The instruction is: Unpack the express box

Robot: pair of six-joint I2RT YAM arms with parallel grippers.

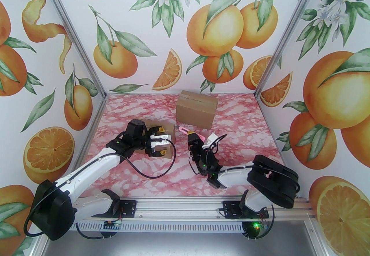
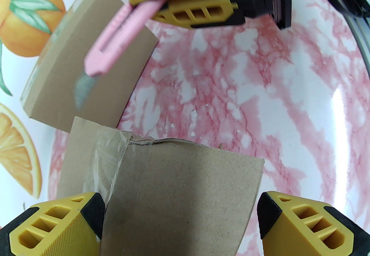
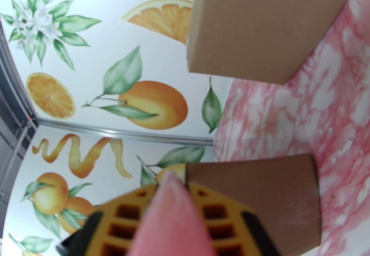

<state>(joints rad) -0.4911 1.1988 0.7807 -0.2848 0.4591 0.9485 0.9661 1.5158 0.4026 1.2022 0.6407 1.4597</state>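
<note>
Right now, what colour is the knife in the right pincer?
The knife is pink, clearest in the left wrist view.

White arm links, black joint housings, yellow ribbed jaws tipped black, black cables, green lights

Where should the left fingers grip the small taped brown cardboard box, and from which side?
Probably its two opposite side faces, approached from above: the small taped brown cardboard box lies flat and fits between the open left fingers.

Bright, even light, glare on the table, wrist views curved at edges, pink cutter blurred.
</note>
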